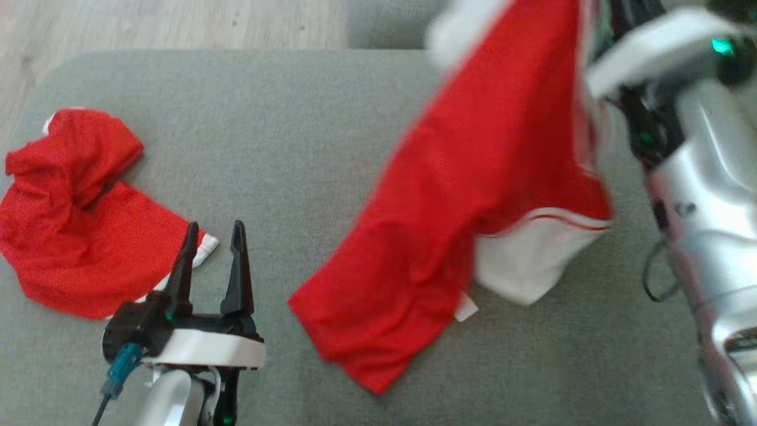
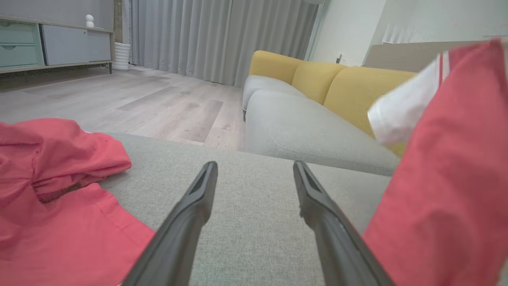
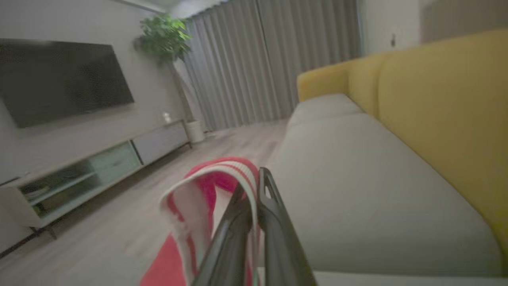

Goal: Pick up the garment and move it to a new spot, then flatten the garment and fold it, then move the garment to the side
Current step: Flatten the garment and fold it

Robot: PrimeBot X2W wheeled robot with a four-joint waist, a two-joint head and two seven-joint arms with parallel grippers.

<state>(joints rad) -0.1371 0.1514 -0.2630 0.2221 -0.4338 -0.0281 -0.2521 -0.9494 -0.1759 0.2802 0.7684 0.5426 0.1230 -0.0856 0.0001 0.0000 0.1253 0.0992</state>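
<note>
**A:** Right end effector [image 3: 254, 178] is pinched tight on the garment [image 1: 473, 177]. Its two dark fingers are pressed together on a red-and-white striped edge that loops up beside them.

**B:** And the cloth is up in the air! From the head camera it's a long red drape with a white panel near the bottom, hanging over the right half of the grey cushion [image 1: 295, 130]. It's blurred, and I can't tell whether the lowest corner touches the fabric below.

**A:** Over to the left end effector [image 1: 215, 225]: fingers spread wide, nothing between them, low over the cushion at the near left.

**B:** Just beside it lies a second crumpled red garment [image 1: 71, 225], bunched on the cushion's left edge. One white-trimmed corner sits right next to the left finger.

**A:** The left wrist camera shows the same: crumpled cloth on one side, the hanging garment on the other, bare grey upholstery between the fingers.

**B:** Beyond that, a sofa [image 2: 317, 79] with yellow back cushions, and a pale wood floor [image 1: 177, 23].
</note>
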